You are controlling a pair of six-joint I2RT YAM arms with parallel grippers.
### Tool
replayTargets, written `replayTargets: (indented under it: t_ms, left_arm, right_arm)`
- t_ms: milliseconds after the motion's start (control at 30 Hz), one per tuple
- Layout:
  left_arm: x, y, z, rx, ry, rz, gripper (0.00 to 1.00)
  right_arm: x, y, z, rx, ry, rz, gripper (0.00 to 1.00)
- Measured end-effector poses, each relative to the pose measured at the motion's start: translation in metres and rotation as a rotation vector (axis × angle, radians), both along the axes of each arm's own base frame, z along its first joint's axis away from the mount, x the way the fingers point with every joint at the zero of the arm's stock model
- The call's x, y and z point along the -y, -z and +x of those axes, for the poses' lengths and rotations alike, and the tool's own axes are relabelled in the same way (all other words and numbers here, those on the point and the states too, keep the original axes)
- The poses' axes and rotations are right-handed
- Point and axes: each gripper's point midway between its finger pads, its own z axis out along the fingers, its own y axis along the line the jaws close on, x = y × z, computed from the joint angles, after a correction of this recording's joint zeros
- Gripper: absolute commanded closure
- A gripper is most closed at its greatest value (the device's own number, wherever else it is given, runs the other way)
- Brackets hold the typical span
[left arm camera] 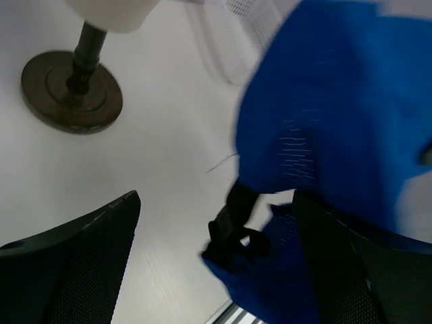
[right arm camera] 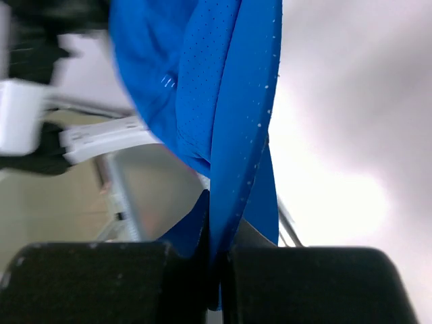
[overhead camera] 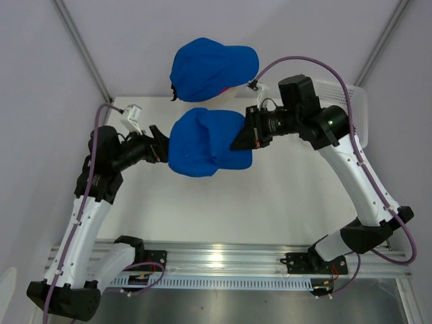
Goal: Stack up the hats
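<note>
Carrying step in hand, by the look of it. White table [overhead camera: 283,216] below. Held blue cap [overhead camera: 206,142] hangs mid-table between both arms. Second blue cap [overhead camera: 212,67] sits behind it, with a pink sliver [overhead camera: 231,88] under its edge, perhaps another cap; its support is hidden from above. Right gripper [right arm camera: 214,255] is clamped on the held cap's brim. Left gripper [overhead camera: 159,143] is spread wide at the cap's rear, with the strap [left arm camera: 233,226] between its fingers, gripping nothing. Next move likely calls for closing the left gripper on the cap, carrying it rearward, centring it over the seated one, then lowering it crown over crown.
</note>
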Motion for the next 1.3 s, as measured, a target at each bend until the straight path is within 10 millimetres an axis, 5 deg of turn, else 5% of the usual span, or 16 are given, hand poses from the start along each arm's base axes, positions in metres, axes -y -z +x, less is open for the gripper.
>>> replayTargets:
  t_ms: [167,367,533,667,900,1033,1100,1300]
  left_arm:
    - [0.007,-0.047,-0.018,0.140,0.061,-0.066,0.03]
    - [0.008,-0.079,-0.042,0.265,0.093,-0.106,0.03]
    - [-0.004,-0.073,-0.034,0.243,-0.009,-0.095,0.07]
    - [-0.006,-0.050,-0.024,0.164,-0.048,-0.112,0.05]
    - [0.017,-0.031,-0.009,0.087,0.072,-0.148,0.04]
    - [0.032,-0.011,-0.001,0.019,0.136,-0.134,0.05]
    - [0.039,-0.001,0.002,-0.008,0.158,-0.120,0.12]
    - [0.049,0.008,0.007,-0.022,0.197,-0.108,0.65]
  right_arm:
    - [0.012,0.040,0.014,0.020,0.118,-0.176,1.00]
    - [0.028,0.026,0.009,0.130,0.167,-0.163,1.00]
    - [0.033,-0.011,-0.009,0.252,0.142,-0.038,1.00]
    - [0.033,-0.027,-0.013,0.296,0.126,0.003,1.00]
    - [0.013,-0.002,-0.009,0.210,0.040,-0.005,1.00]
    - [0.008,-0.006,-0.016,0.199,-0.009,0.030,1.00]
    - [0.006,-0.013,-0.020,0.212,-0.035,0.062,1.00]
    - [0.004,-0.015,-0.027,0.200,-0.067,0.086,1.00]
